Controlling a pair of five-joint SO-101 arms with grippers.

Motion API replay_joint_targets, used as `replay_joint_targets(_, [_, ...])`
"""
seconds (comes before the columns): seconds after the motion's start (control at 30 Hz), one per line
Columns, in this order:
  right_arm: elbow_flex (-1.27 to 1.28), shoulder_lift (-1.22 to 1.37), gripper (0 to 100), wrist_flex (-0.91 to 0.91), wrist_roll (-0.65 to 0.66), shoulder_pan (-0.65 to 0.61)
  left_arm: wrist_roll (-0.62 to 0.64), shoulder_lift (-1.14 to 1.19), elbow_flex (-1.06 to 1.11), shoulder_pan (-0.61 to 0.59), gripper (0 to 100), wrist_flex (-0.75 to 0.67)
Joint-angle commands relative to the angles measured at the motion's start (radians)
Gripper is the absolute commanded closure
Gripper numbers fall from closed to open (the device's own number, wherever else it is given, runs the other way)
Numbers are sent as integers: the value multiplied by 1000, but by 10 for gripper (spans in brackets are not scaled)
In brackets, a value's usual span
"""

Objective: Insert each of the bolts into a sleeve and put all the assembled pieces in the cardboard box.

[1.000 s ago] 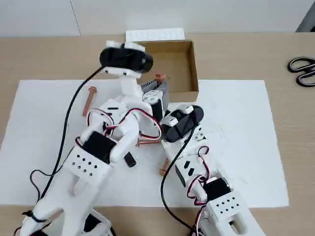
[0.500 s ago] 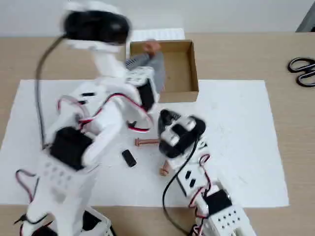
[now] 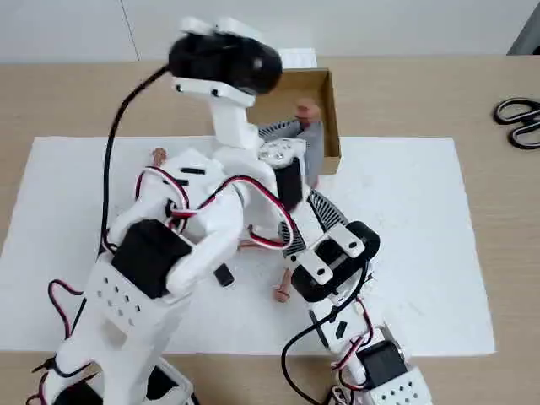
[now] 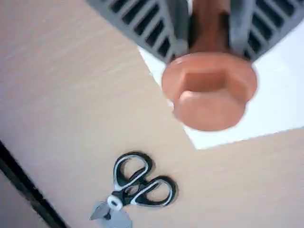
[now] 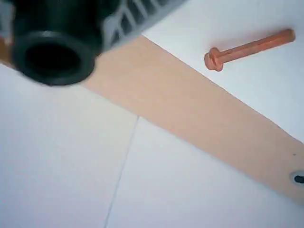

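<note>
Beside the box wall, our left gripper clamps a bolt by its shank, head free, likely ready for mating. Near it, over the paper, our right gripper grasps a sleeve, bore exposed to receive it. Another bolt waits on the paper.

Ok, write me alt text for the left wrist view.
The left gripper holds a copper-coloured bolt between its grey ribbed fingers, the head facing the camera. Behind it lie a wooden table, the corner of a white sheet and black-handled scissors.
</note>
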Motion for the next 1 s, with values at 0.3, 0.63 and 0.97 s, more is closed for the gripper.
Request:
replay_joint_targets(0.3, [8, -22, 994, 25, 9, -1, -52, -17, 61, -140, 994, -38])
replay_joint_targets(0.63, [8, -22, 994, 139, 3, -1, -226, -61, 56, -81, 994, -95])
replay_joint_targets(0.97, [8, -22, 994, 139, 2, -1, -92, -224, 107, -64, 994, 54])
